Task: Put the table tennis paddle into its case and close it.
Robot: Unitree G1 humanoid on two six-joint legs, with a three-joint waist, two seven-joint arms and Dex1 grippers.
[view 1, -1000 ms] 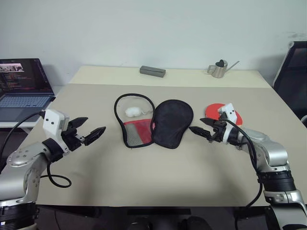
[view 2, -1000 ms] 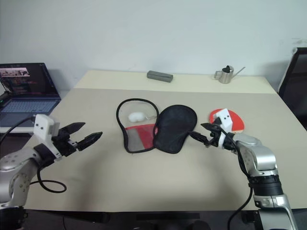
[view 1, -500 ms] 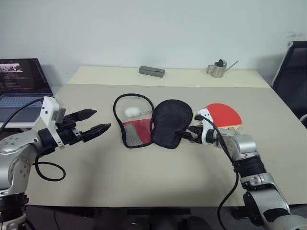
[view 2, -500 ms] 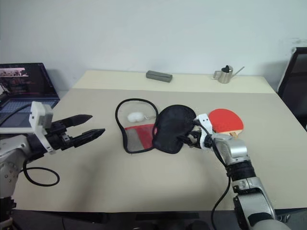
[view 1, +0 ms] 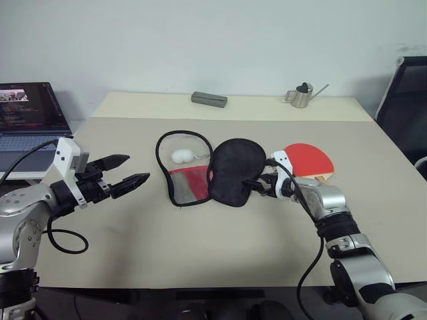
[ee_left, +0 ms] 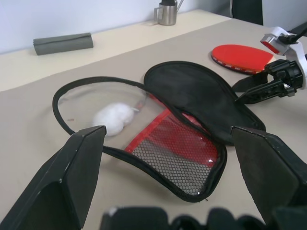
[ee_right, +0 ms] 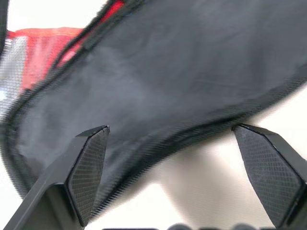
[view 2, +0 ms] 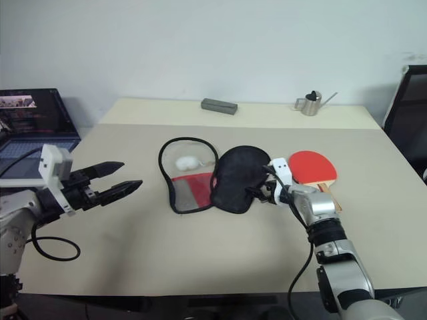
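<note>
Case [view 1: 212,172] lies unzipped and splayed flat mid-desk [view 1: 200,253]: clear/mesh half with white charm [view 1: 180,156] on the robot's left, black half folded out to its right. Paddle [view 1: 309,159] sits red face up just beyond the black half's right edge, not in the case yet.

Right gripper [view 1: 257,187] is low at the black half's near right edge, jaws wide open, nothing held. The wrist view has the hem running between the fingers [ee_right: 88,167], no contact I can confirm. Left gripper [view 1: 127,172] hovers well left of the case, jaws open, empty.

My read: early step, right arm lining up on the black flap. Next it needs to either close on that hem or go for the paddle handle; the left could pin the clear half so the case doesn't slide.
</note>
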